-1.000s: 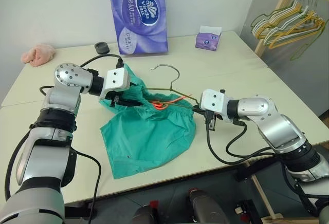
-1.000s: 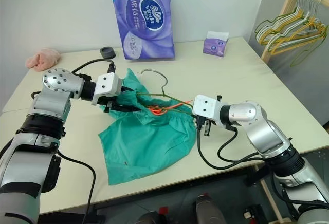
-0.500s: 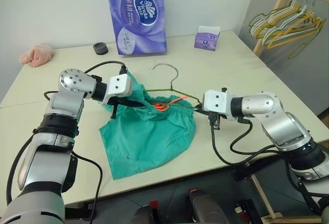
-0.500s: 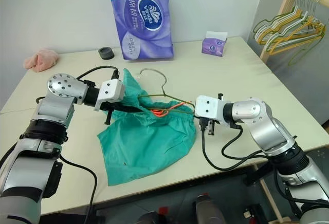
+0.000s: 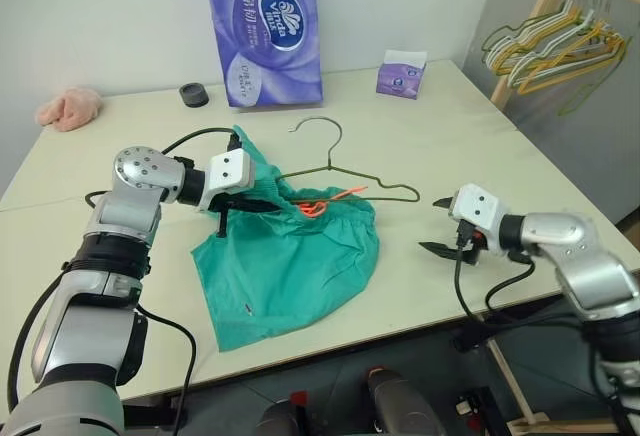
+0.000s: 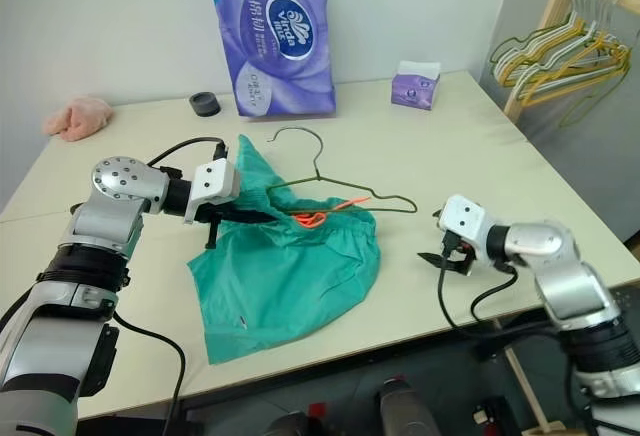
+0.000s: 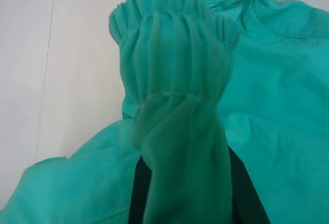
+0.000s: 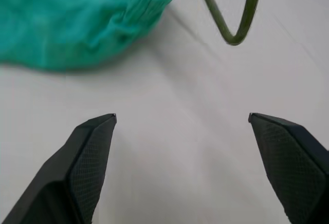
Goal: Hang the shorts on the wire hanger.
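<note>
The teal shorts lie crumpled in the middle of the table, with the orange drawstring showing at the waistband. My left gripper is shut on the gathered waistband at the shorts' upper left. The wire hanger lies flat behind the shorts, hook pointing away. Its left side is hidden in the fabric and its right corner is bare. My right gripper stands open with nothing in it, just right of that corner and clear of the shorts.
A tall purple paper pack, a small purple tissue box and a black round object stand along the table's back. A pink cloth lies at the far left. A wooden rack with bunched hangers stands to the right.
My right gripper has opened, let go at the shorts' right end and drawn back to the right. The hanger's right corner now lies bare. The left gripper stays at the waistband.
</note>
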